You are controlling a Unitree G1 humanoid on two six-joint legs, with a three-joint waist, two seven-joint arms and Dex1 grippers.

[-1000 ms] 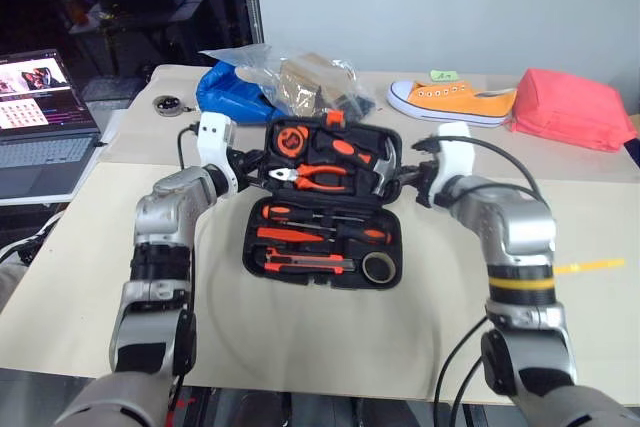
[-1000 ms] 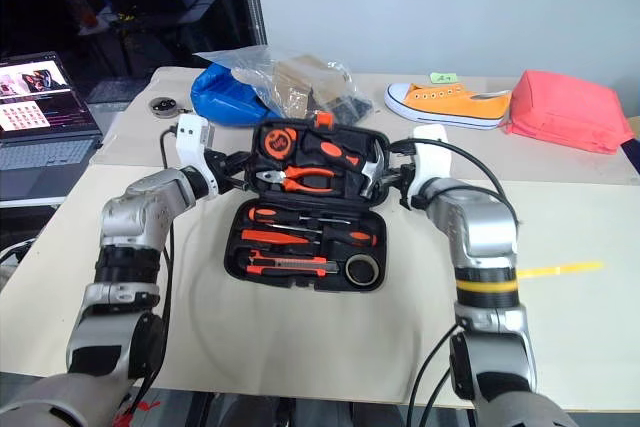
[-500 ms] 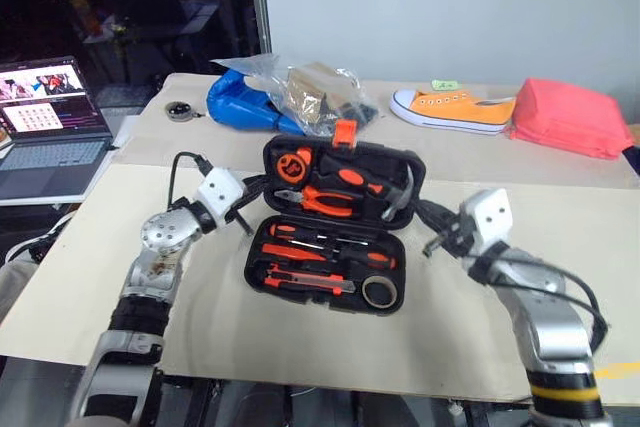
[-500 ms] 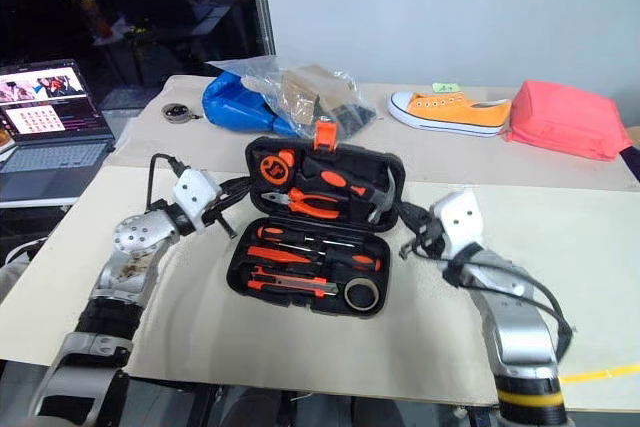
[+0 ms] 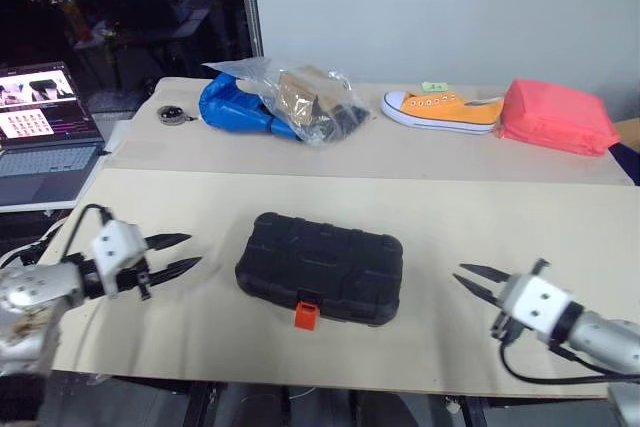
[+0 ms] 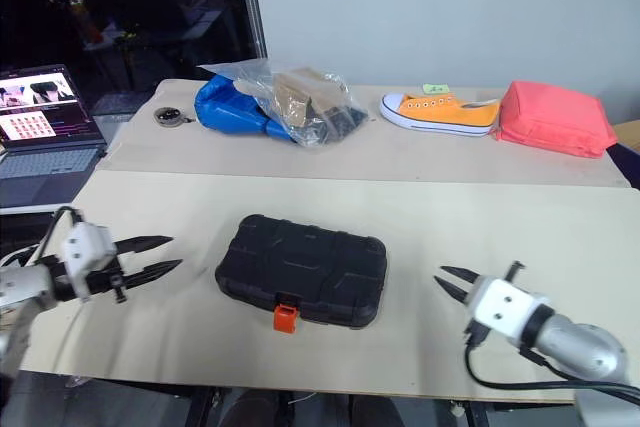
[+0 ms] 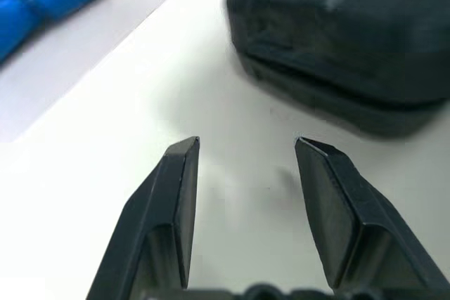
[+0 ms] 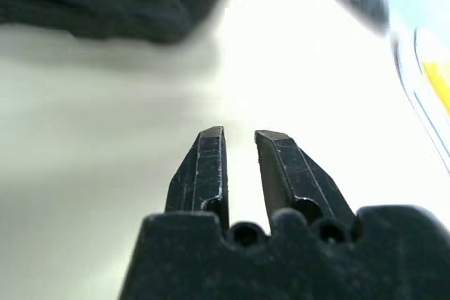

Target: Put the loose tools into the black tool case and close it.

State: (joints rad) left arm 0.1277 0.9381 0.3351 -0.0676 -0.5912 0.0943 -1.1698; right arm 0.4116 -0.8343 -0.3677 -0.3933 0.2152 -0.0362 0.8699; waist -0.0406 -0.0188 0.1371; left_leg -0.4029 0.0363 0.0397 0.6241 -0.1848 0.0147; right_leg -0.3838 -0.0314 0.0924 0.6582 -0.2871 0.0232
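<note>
The black tool case [image 5: 320, 267] lies shut near the desk's front edge, orange latch [image 5: 306, 314] facing front. It looks hard and heavy, best gripped by its sides. Left gripper [image 5: 180, 254] is partly open, right gripper [image 5: 470, 280] open narrowly; both hold nothing.

no legible text, labels, brands, numbers or signs

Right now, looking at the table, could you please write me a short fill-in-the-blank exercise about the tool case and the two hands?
1. The lid of the black tool case is ____.
2. The small latch on the case's near edge is ____ in colour.
3. The left hand and right hand hold ____.
4. Behind the case, between the clear bag and the red pouch, lies an orange ____.

Missing words: closed; orange; nothing; shoe
</note>
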